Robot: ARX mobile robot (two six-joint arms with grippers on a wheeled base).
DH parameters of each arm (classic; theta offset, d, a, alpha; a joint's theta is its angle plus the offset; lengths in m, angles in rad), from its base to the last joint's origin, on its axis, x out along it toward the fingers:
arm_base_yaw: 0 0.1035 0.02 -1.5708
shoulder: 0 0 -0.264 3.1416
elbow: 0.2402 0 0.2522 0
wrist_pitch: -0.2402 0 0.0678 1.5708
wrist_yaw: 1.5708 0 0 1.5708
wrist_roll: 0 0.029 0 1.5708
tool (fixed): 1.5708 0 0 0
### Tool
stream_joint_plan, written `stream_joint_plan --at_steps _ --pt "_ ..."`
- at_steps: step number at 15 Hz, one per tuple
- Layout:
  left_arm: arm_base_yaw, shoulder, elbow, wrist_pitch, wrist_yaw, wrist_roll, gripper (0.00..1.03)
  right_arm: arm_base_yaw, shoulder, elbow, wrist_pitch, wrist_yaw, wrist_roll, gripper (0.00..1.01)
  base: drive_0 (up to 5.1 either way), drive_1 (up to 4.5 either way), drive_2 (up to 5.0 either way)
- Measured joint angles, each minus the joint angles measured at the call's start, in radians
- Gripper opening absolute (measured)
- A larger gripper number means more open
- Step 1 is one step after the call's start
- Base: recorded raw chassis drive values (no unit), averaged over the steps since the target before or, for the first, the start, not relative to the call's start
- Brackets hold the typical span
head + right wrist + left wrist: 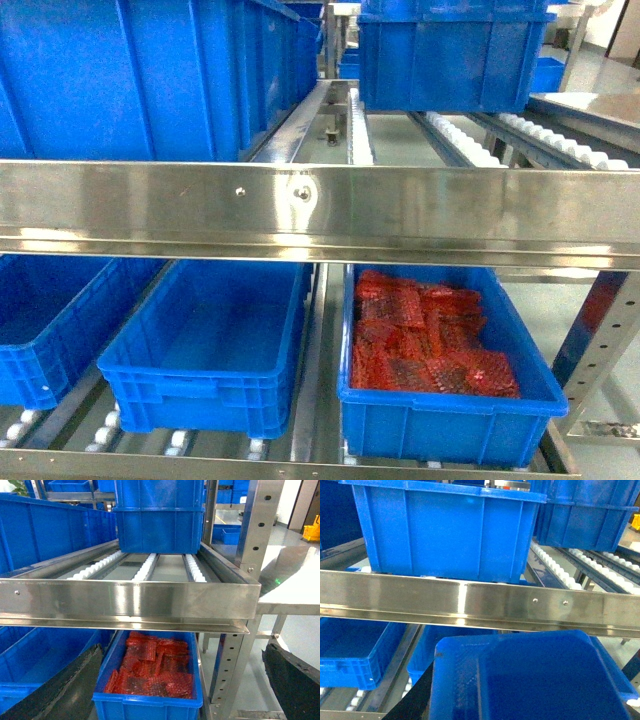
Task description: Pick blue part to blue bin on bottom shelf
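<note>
Blue part (540, 670): a blurred dark blue mass filling the near lower part of the left wrist view; by its closeness to the lens, judged to be carried by the left arm, short of the rack; not seen in the head view
Left gripper (520, 702): one dark finger (414, 702) shows at the left edge of the part; the jaws are closed on the part
Right gripper (181, 652): jaws wide, nothing between them, facing the right end of the rack
Blue bin (195, 400): middle crate, inside bare, no part in it
Bottom shelf (200, 465): steel lip with white rollers, carrying the bin, a cut-off blue crate (40, 350) to the left and the red-pack crate (440, 430) to the right
Upper shelf lip (400, 210): broad steel band across the near side, above the bin's opening
Done, as judged: the part appears lifted and brought before the rack
Left to do: pass the part under the upper lip, lower it over the middle bin, let go, draw the arm clear
Risk: catching the upper lip on entry; straying right into the red-pack crate
</note>
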Motion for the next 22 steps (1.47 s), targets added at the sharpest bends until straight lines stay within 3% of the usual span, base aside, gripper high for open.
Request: stream_joint_plan --at_steps 22 --pt "0.000 0.000 0.000 -0.001 0.000 0.000 0.43 0.000 0.000 0.000 0.000 0.002 -0.001 0.98 -0.2 0.10 0.1"
